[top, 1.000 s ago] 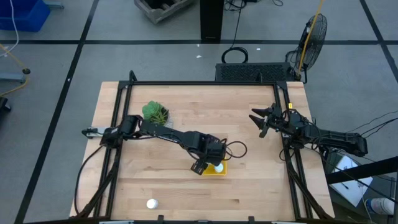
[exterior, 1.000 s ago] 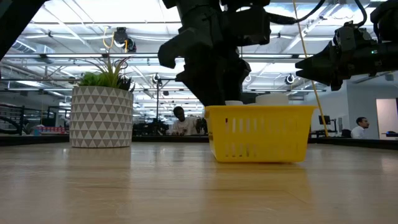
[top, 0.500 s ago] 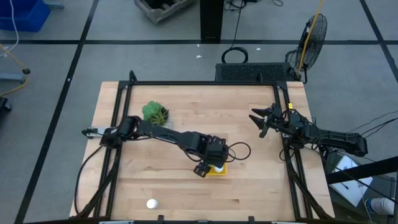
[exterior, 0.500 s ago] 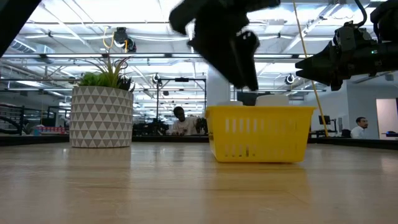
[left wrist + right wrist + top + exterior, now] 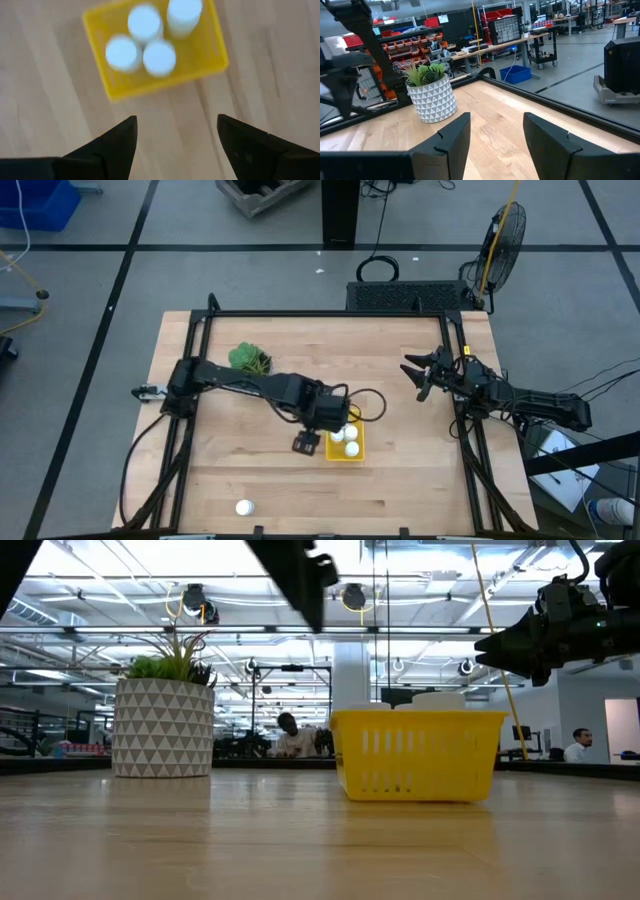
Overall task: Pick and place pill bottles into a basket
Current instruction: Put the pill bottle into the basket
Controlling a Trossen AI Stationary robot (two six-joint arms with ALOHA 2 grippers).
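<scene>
The yellow basket stands near the table's middle and holds several white pill bottles, upright on its floor; their tops show over its rim. One more pill bottle stands alone near the table's near edge. My left gripper hovers open and empty, pointing down, high above the wood just left of the basket. My right gripper waits open at the right edge, pointing level.
A green plant in a white patterned pot stands at the far left of the table. A black frame rail runs around the tabletop. Bare wood lies between the basket and the lone bottle.
My left gripper has risen from the basket, high above it, and drawn a little toward the table's left edge, rolling at the wrist. The bottles in the basket, covered by the gripper before, now show from above.
</scene>
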